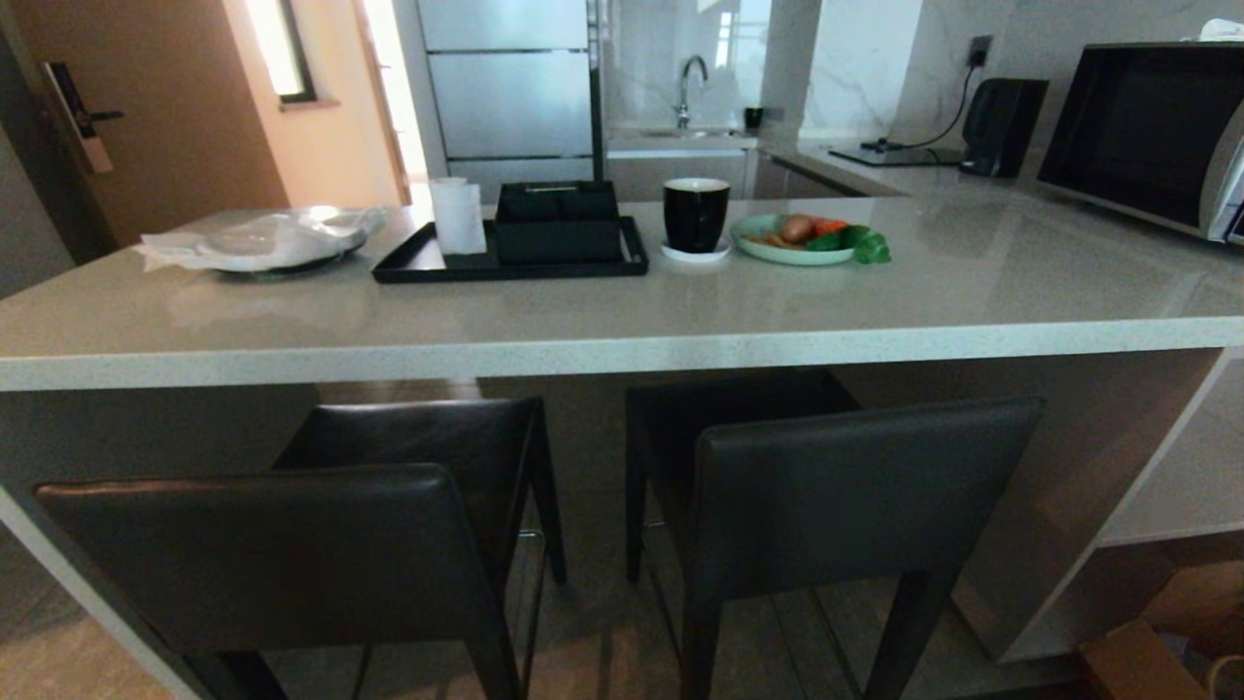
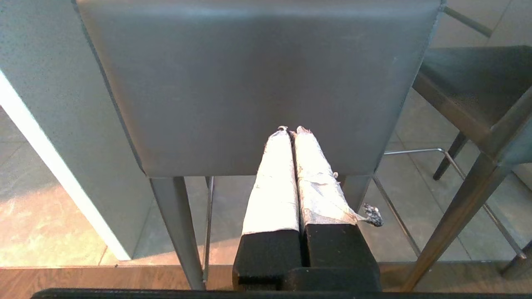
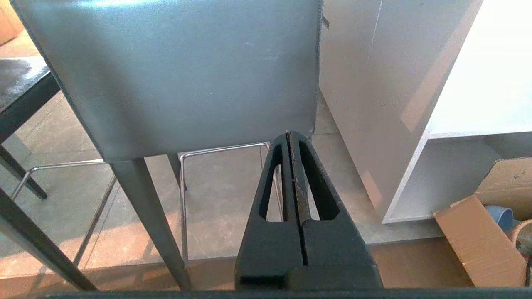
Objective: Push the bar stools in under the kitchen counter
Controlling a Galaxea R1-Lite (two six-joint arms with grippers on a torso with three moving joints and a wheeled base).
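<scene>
Two dark leather bar stools upright side by side, seats partly under pale speckled worktop.

Black tray, mug, vegetable plate, microwave

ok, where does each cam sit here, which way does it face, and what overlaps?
Head: above the stools, looking forward and down over the kitchen counter; no arm shows.
Left wrist: behind the shut left gripper, facing the left bar stool backrest.
Right wrist: behind the shut right gripper, facing the right bar stool backrest, with a cardboard box beside the shelves.
Shared: head shows both stools; each wrist view catches the other stool's seat at its edge.
</scene>
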